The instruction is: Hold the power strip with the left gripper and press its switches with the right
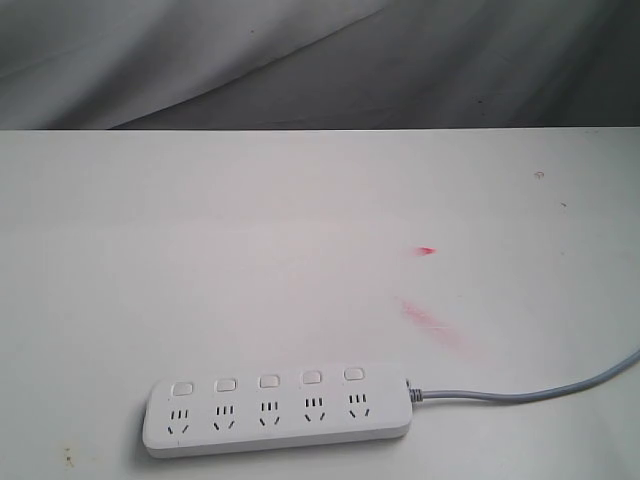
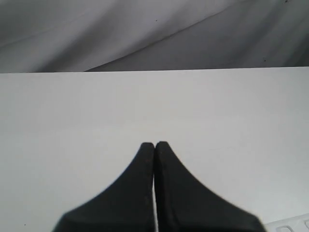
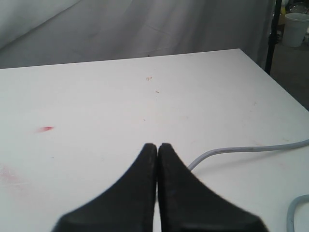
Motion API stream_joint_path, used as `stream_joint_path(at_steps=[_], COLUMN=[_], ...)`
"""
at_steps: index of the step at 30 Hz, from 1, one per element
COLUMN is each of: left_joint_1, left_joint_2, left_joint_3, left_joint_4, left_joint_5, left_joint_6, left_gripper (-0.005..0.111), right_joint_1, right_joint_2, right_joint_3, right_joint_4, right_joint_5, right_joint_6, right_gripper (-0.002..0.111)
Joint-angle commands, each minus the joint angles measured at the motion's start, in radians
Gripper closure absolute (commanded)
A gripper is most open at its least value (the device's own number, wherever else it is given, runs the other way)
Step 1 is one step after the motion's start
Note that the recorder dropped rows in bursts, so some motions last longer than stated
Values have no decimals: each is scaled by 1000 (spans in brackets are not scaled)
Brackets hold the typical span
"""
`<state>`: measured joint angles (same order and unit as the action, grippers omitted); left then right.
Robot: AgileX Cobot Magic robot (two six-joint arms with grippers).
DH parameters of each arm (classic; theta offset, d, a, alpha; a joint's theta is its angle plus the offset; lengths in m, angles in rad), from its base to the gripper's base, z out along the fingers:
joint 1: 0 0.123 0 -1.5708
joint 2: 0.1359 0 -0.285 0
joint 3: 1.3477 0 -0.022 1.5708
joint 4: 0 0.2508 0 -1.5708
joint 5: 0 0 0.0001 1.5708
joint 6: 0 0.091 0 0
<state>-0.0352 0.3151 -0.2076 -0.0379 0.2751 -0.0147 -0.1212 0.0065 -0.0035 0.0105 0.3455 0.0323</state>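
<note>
I see the power strip [image 1: 278,410], a smooth white rounded bar, lying flat on the matte white table [image 1: 300,200], low in the exterior view, with nothing covering it. Its grey cord [image 1: 530,393] trails right. Red smears [image 1: 432,322] stain the table. Five square switches [image 1: 268,381] line the strip's far edge. My left fingers [image 2: 135,193] and right fingers [image 3: 135,193], black wedges, are pressed together and hold nothing.

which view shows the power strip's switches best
The exterior view: all five switches show in a row on the power strip. The left wrist view catches only a sliver of the strip; the right wrist view shows just its grey cord.
</note>
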Motion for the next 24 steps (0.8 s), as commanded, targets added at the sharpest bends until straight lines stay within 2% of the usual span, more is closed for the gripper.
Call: stream_joint_path(at_steps=[1,8,13,17,24], left_joint_1=[-5,-5,-5,-5,-5], left_joint_2=[-137,-305,-315,-315,-315], left_joint_3=[78,152,188,208,208], left_joint_4=[-8,-8,-8,-8,32], left_joint_5=[-18,-11,4,79,69], left_joint_6=[-11,-11,-11,-11,-7], left_gripper=[106,106,106,106,106], right_joint_1=[-9,-9,-9,-9,-9], right_joint_2=[-7,-7,-7,-7,-7], right_joint_3=[4,4,4,4,4], right_joint_4=[-11,-11,-11,-11,-11], right_joint_5=[-4,-4,-4,-4,-4], right_joint_6=[-2,-2,-2,-2,-2], right_gripper=[108,108,108,108,108])
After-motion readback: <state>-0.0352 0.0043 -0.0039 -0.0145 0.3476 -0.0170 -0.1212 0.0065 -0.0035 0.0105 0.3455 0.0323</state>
